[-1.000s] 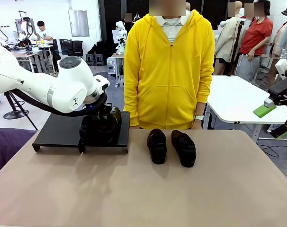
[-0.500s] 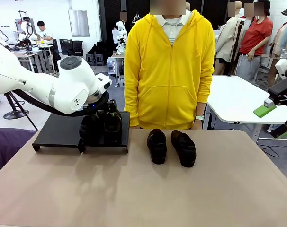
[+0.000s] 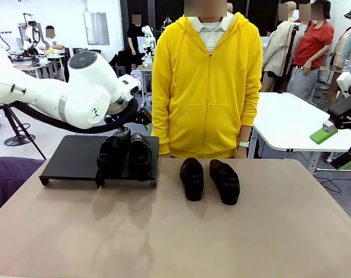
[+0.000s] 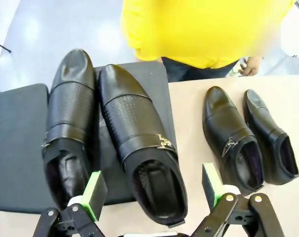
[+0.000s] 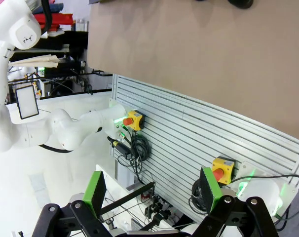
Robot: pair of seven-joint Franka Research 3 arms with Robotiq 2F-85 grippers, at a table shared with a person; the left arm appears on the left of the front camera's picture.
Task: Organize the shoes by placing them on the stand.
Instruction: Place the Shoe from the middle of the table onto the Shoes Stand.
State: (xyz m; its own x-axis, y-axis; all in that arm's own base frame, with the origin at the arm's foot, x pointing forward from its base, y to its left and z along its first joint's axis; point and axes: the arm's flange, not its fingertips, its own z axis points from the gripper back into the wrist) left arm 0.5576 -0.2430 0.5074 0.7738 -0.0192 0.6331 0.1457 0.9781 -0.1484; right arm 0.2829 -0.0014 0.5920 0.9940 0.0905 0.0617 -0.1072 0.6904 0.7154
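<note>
While the left jaws hang wide open and empty above the stand (image 3: 71, 159), we count the task as half done. Two shoes (image 4: 134, 148) sit side by side on its right platform (image 3: 155, 152), close at the toes and spreading apart toward the heels, toes toward the person (image 3: 207, 87) and heels toward us. A green pad (image 4: 94, 190) shows on either side of the heel of the shoe nearer the middle of the table (image 3: 175, 231). Both pads are clear of the leather, so we judge that nothing is gripped. The left platform (image 4: 16, 148) is bare.

What the coming move turns on is where the other pair lies. Both shoes rest on the table just to the right of the stand, in front of the person and slightly apart: the nearer shoe (image 3: 192, 178) beside the stand's edge, the farther shoe (image 3: 225, 182) beyond it. Their long axes run roughly parallel to the pair on the stand, heels toward us and toes away, with the farther shoe angled a little.

From the left jaws they lie to the right and lower down, a short sideways reach. The right jaws are also spread wide with nothing between them, up off the table at its far right edge. We judge the left arm (image 3: 88, 98) the nearer one. A shoe carried to the bare platform would have to pass over the filled one, and we see a knock there as the main risk.
</note>
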